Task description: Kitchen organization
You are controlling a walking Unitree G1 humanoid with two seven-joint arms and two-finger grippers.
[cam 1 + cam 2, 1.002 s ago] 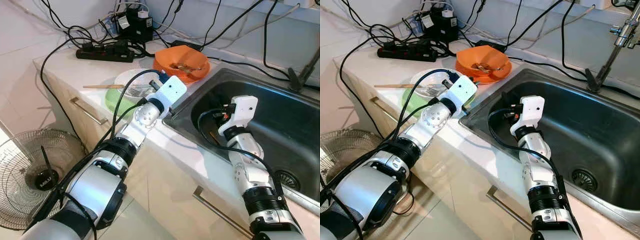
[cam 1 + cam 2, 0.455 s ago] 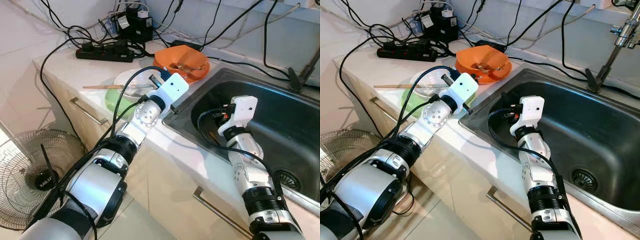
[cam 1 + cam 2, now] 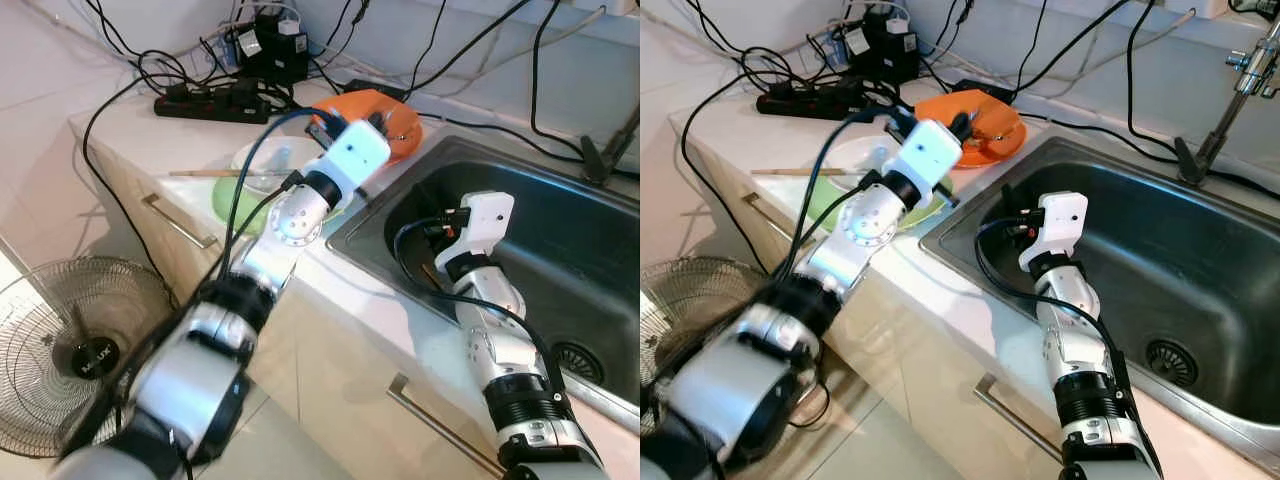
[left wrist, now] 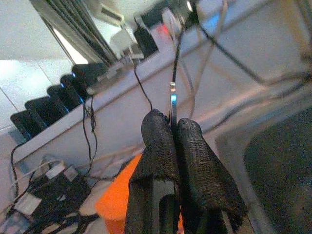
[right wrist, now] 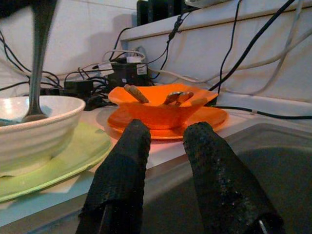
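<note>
Bench (image 3: 130,135) front strip lay open at 6 o'clock. White bowl (image 3: 268,160) on green plate (image 3: 228,200) and orange bowl (image 3: 975,118) blocked the centre; power strip (image 3: 205,103) with cables barred 11 o'clock. Sink (image 3: 1200,250) basin stood open at 3 o'clock.

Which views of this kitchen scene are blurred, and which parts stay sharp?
Left eye and right eye views: the left arm is smeared by motion, while the sink and right arm look crisp. Left wrist view: soft throughout, with the background cables streaked. Right wrist view: the orange bowl is sharp; the near white bowl is slightly soft.
</note>
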